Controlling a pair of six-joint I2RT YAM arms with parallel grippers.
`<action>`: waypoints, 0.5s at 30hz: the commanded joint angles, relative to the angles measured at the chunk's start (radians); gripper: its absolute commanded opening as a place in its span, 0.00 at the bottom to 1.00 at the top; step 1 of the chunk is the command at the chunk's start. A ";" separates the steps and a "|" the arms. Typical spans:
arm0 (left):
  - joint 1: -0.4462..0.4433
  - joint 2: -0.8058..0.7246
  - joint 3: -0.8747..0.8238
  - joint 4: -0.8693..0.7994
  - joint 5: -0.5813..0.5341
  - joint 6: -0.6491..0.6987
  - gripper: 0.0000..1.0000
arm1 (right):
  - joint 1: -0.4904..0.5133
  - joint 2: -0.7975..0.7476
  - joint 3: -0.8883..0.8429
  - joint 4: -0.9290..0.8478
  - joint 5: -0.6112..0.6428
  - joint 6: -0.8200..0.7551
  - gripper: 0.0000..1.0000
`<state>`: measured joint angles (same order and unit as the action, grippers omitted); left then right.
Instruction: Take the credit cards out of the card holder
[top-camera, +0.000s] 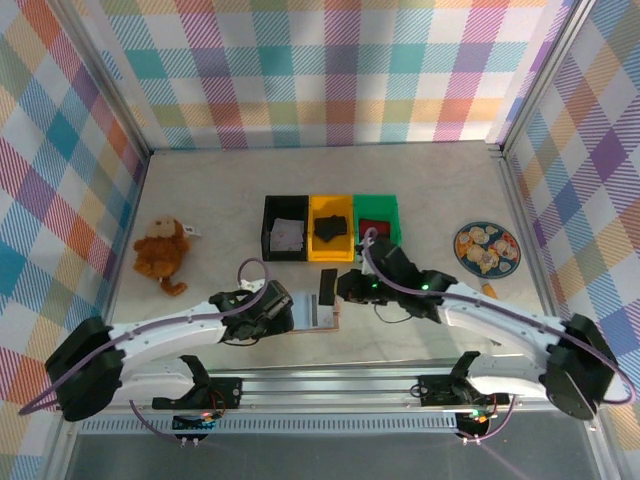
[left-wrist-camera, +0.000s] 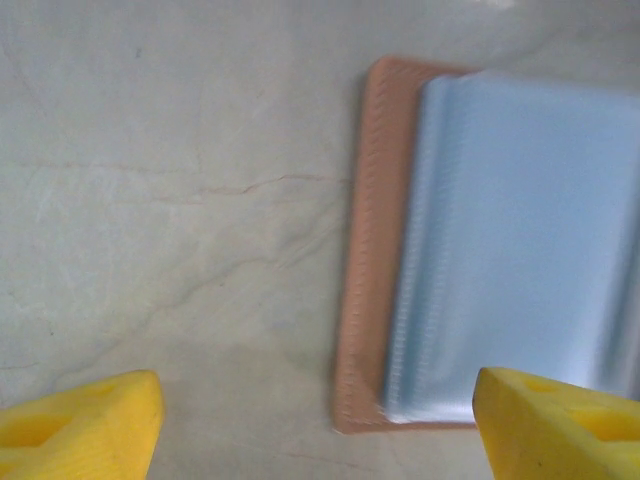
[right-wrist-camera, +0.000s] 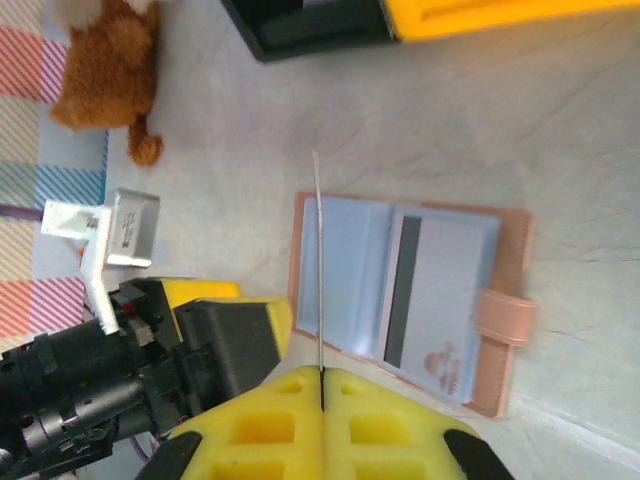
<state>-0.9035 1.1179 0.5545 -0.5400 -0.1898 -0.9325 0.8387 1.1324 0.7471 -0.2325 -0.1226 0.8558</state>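
Holding: the right gripper (right-wrist-camera: 322, 382) has its fingers pressed together on a card (right-wrist-camera: 318, 260), seen edge-on and pinched by one edge. From the wrist camera the card lines up across the left pocket of the card holder (right-wrist-camera: 350, 290).
Holder: lies open and flat on the table (left-wrist-camera: 180, 200), near centre, between the two grippers and near of the bins (top-camera: 331, 199). Pale blue inside faces up, and the snap strap (right-wrist-camera: 505, 315) hangs off its right side.
Remaining: a second card (right-wrist-camera: 445, 300), dark stripe showing, sits in the right pocket.
Left gripper (left-wrist-camera: 318, 430): fingers spread wide, gripping nothing, at the holder's left edge. One finger overlaps the holder's corner from its own wrist camera; can't tell if it touches.
Progress: my read is that the first card is already out and the second is untouched.
Do it well: draw the second card straight out along the pocket mouth, slow, with no wrist twist. A thin card in an edge pinch will likely flex or pivot.
Brace: lower the left gripper onto the pink border on the left, so the holder doesn't ride along with the card.
Risk: the holder looks light and soft. A flap could lift or fold over the second card, and dragging it would shift the next grasp.
Check: confirm the second card is clear before swinging away.
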 joint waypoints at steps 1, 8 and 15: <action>0.018 -0.138 0.022 0.035 0.055 0.106 0.83 | -0.061 -0.067 0.093 -0.176 -0.011 -0.121 0.00; 0.077 -0.301 0.140 -0.018 0.242 0.295 0.95 | -0.204 -0.011 0.252 -0.382 -0.319 -0.329 0.00; 0.167 -0.332 0.159 0.106 0.613 0.356 0.97 | -0.205 0.074 0.302 -0.422 -0.663 -0.495 0.00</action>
<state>-0.7685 0.8116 0.7002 -0.4904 0.2020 -0.6369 0.6312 1.2064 1.0309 -0.5961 -0.5644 0.4786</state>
